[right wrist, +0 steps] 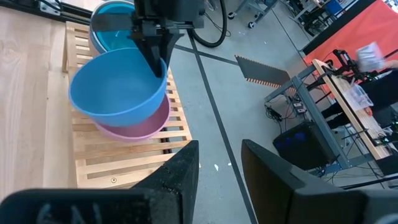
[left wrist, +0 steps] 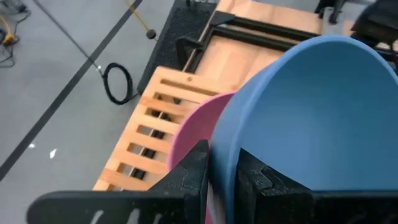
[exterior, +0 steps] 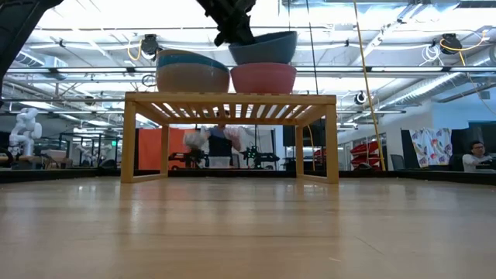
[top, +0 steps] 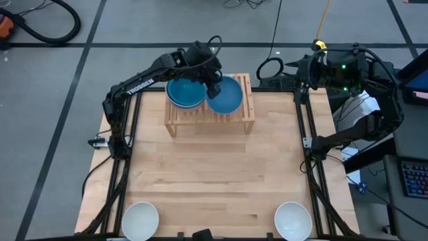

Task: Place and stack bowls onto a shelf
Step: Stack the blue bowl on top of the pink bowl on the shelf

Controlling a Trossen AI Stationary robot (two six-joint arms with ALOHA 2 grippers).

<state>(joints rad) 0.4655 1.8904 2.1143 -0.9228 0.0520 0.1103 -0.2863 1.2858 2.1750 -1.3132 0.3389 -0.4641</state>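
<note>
Tilted blue bowl (top: 225, 96) rests in the pink bowl (right wrist: 134, 127) on the shelf (top: 244, 119), at 3 o'clock of the teal-topped stack (top: 185, 92); two white bowls (top: 140, 220) sit at 6 o'clock.

Robotics lab or industrial workshop. Wooden tabletop (top: 214, 174) in black metal frame on grey concrete floor (top: 134, 27) with black tape lines. Loose cables (top: 270, 67) on floor. Ceiling pipes, strip lights (exterior: 403, 74) overhead. White humanoid robot (exterior: 25, 128) at rear, equipment racks (right wrist: 311, 134), seated person (exterior: 474, 155).
</note>
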